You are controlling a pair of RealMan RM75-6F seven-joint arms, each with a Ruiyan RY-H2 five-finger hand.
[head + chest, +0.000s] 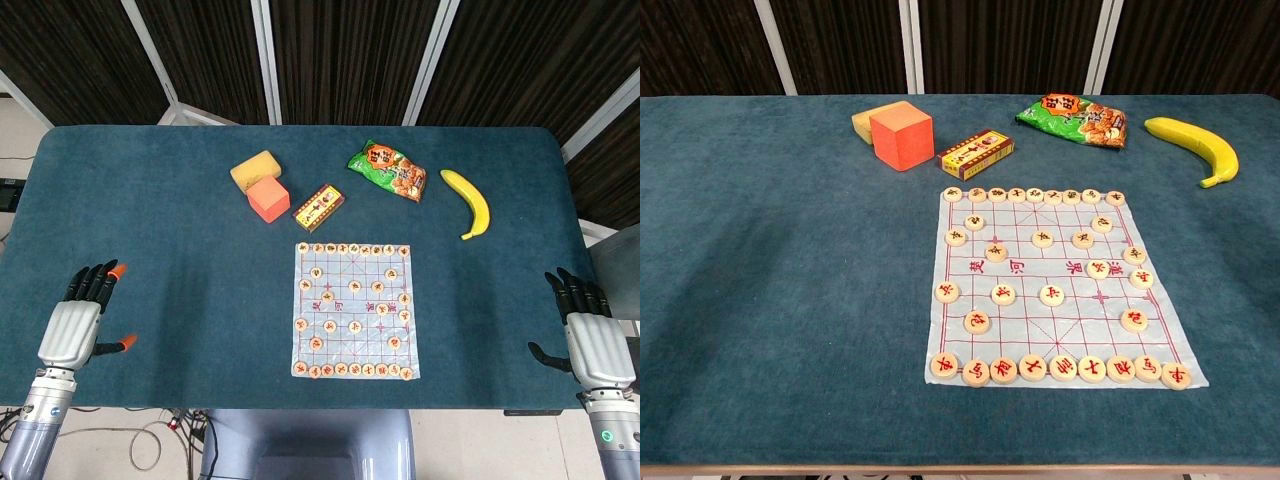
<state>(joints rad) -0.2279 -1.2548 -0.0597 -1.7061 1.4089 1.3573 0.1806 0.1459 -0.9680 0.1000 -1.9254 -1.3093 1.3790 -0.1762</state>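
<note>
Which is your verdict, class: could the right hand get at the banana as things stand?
Probably yes. The right hand rests open at the table's near right edge, and the banana lies further back on that side. Only bare cloth lies between; the snack bag sits off to the left.

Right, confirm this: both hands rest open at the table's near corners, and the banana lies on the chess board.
Not quite. The banana lies on the bare cloth right of the snack bag, beyond the chess board, as the head view shows. Both hands, left and right, do rest open.
</note>
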